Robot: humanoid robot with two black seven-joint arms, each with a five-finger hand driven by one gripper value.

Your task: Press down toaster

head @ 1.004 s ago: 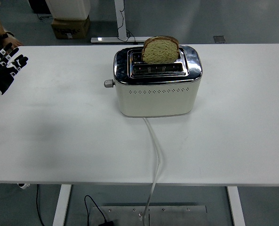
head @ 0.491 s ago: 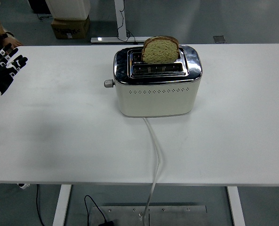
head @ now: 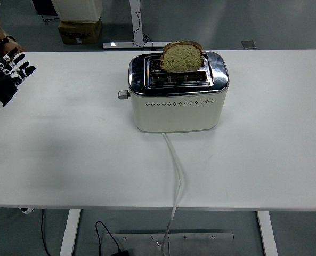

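Note:
A cream toaster (head: 177, 104) with a chrome top stands at the middle of the white table (head: 67, 154). A slice of brown bread (head: 181, 56) sticks up out of its far slot; the near slot holds nothing. A small grey lever knob (head: 123, 94) juts from the toaster's left end, in its raised position. My left hand (head: 7, 74) hovers at the table's far left edge, fingers spread and holding nothing, well to the left of the knob. My right arm does not show.
A white power cord (head: 176, 176) runs from the toaster's front over the table's near edge. A person's hand (head: 8, 45) shows at the top left corner. A cardboard box (head: 79, 30) sits on the floor behind the table.
My left hand has shifted very slightly right at the table's left edge. The toaster, bread and lever have not moved.

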